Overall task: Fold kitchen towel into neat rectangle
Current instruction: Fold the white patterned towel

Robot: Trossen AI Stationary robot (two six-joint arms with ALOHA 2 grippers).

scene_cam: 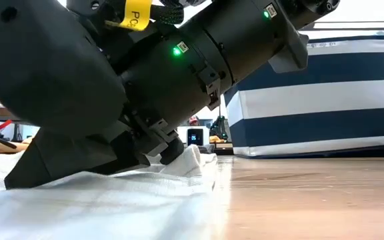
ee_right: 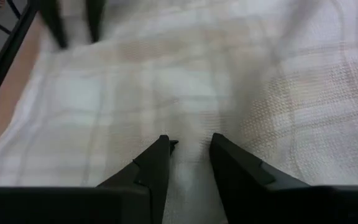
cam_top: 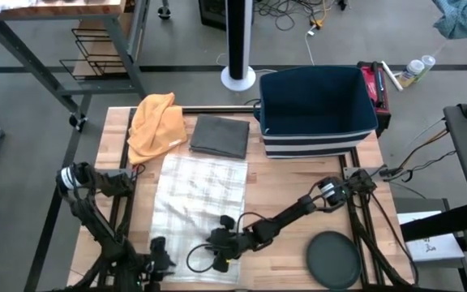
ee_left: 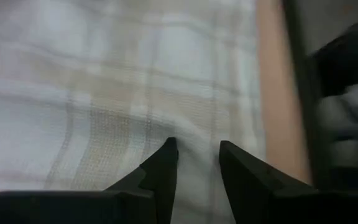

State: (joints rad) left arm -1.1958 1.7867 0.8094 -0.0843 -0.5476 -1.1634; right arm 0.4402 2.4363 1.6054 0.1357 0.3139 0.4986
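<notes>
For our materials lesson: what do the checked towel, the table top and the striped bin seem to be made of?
Checked towel: woven cloth, probably cotton; matte, a waffle-like weave shows in the wrist views.
Table top: wood, likely butcher block; pale planks with a slight sheen in the low view.
Striped bin: probably fabric over a stiff frame; soft matte walls, navy and white bands.
</notes>
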